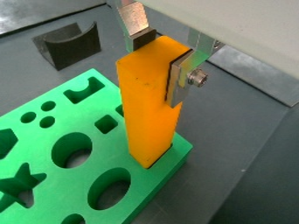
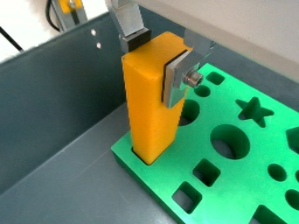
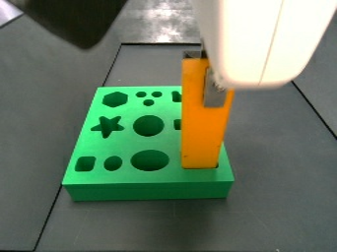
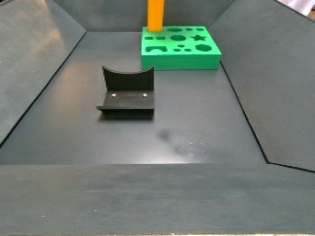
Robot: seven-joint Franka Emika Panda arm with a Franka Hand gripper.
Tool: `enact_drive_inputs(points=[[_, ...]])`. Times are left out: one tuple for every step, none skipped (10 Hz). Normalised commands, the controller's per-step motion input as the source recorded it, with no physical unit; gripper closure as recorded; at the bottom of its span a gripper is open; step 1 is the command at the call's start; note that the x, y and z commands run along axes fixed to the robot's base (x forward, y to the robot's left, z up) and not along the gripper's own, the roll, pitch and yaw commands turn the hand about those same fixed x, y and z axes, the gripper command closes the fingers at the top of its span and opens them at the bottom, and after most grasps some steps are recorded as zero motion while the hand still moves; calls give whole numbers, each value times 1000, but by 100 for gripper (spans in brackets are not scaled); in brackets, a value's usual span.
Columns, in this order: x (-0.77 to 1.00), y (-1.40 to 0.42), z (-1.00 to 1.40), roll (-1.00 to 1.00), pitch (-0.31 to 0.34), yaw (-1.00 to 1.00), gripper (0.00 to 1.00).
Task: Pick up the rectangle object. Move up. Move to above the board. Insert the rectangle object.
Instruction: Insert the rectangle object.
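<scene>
The dark floor (image 4: 185,129) carries the board (image 4: 182,51) and fixture (image 4: 125,92).

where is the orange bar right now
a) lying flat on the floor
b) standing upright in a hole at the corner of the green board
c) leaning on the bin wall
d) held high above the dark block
b: the bar stands upright with its lower end in a corner hole of the board, and the gripper is at its upper part, fingers on its sides.

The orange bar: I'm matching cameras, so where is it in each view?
Wrist view: rectangle object centre, clamped by end effector.
Wrist view: centre.
Side view: right of centre.
Side view: top centre.
Shared landmark: board beneath it.
</scene>
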Motion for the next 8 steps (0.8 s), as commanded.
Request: enact_drive_inputs(points=[[0,-60,-589,107,-56,31,100],[43,-51,-611,60,-66,17,100],[94,-40,-660,34,-80,6,100],[126,-69,-700,83,-76,0,100],[100,-97,-726,101,-81,0,100],[0,-77,-860,0,-123,0,100],[60,-26,-517,7,-50,0,100],[0,0,0,0,0,0,100]])
